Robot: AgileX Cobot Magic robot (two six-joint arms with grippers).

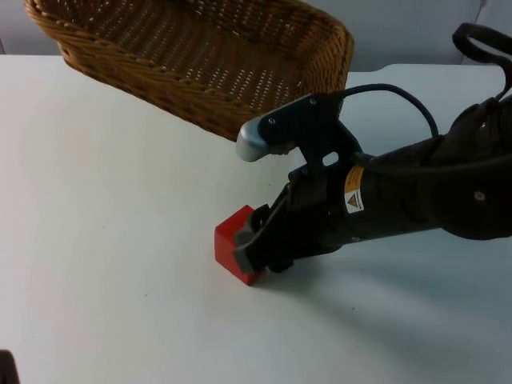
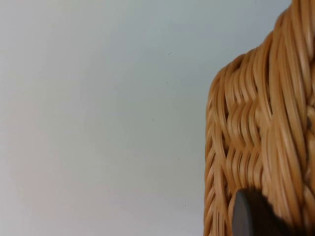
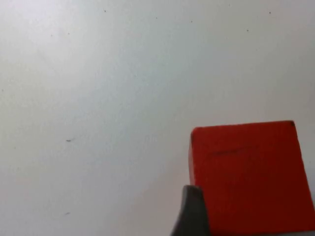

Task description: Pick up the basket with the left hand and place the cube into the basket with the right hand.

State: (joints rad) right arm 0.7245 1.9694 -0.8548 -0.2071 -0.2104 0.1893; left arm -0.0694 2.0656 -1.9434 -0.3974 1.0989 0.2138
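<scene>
A: In the top view, we see the right end effector (image 1: 250, 240) low over the white table (image 1: 104, 240), its fingers set on either side of the small red cube (image 1: 234, 244). One grey finger pad (image 1: 246, 254) lies against the cube's near face, and the cube rests on the table near the middle.

B: We agree, the fingers are pinching the cube between them. Behind it we see the woven oblong wicker basket (image 1: 200, 56) near the far edge of the table, tilted, with its open side turned toward us. The basket and the cube are well apart.

A: In the left wrist view, we see the basket's woven outer wall (image 2: 261, 128) close up against the pale table (image 2: 98, 123). A dark fingertip (image 2: 246, 216) of the left end effector lies right at the wicker.

B: We cannot tell whether that end effector is spread or pressed together; the wicker hides the rest of it.

A: In the right wrist view, we see the red cube (image 3: 246, 172) square-on, sitting on the white table (image 3: 98, 98). A grey finger pad (image 3: 194, 211) touches the cube's side.

B: We also see a faint scuff line across the cube's upper face.
</scene>
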